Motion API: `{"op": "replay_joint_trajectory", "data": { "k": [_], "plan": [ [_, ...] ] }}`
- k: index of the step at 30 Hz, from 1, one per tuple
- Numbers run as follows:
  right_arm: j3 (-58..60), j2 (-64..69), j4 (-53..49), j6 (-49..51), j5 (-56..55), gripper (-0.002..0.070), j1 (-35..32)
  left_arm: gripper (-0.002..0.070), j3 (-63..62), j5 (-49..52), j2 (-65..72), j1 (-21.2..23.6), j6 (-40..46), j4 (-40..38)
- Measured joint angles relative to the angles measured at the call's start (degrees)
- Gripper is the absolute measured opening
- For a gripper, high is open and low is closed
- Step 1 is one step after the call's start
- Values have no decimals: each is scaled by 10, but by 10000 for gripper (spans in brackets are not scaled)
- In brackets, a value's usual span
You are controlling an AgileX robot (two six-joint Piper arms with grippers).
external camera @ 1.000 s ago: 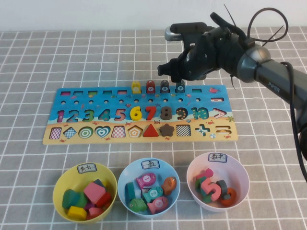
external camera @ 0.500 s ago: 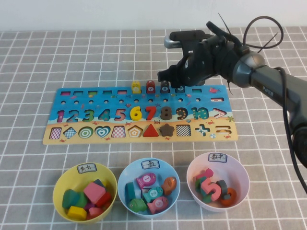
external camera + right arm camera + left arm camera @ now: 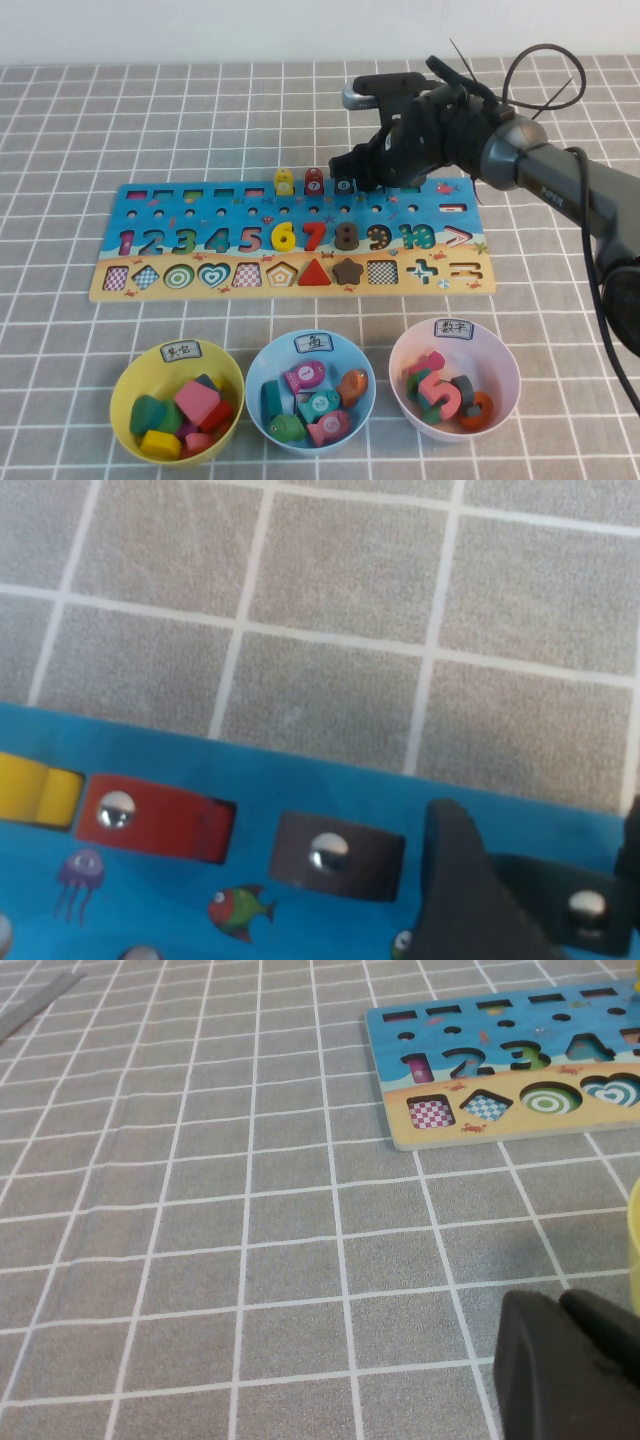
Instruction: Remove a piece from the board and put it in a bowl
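Gray grid cloth (image 3: 150, 130); piece (image 3: 585, 910) btwn right end effector (image 3: 540, 880) fingers; left end effector (image 3: 570, 1370) parked.

Three round plastic bowls sit near the long wooden puzzle board (image 3: 290, 240): one yellow (image 3: 124, 385), one light blue (image 3: 262, 362), one pale pink (image 3: 505, 375); four small fish pieces stand along the board's far edge; one hand (image 3: 372, 178) over them.

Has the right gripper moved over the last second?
Yes. The right gripper has dropped toward the board, onto its top row by the teal fish piece.
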Motion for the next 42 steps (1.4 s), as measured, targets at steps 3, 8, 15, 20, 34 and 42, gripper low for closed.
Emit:
{"op": "replay_joint_trajectory", "data": {
  "k": [3,8,15,20,34,42],
  "plan": [
    [0,2,0,0,0,305,0,0,0,0,0,0,0,0],
    [0,2,0,0,-1,305,0,0,0,0,0,0,0,0],
    [0,2,0,0,-1,257,0,0,0,0,0,0,0,0],
    [0,2,0,0,-1,214,0,0,0,0,0,0,0,0],
    [0,2,0,0,1,213,0,0,0,1,0,0,0,0],
    [-1,2,0,0,2,212,0,0,0,1,0,0,0,0]
  ]
}}
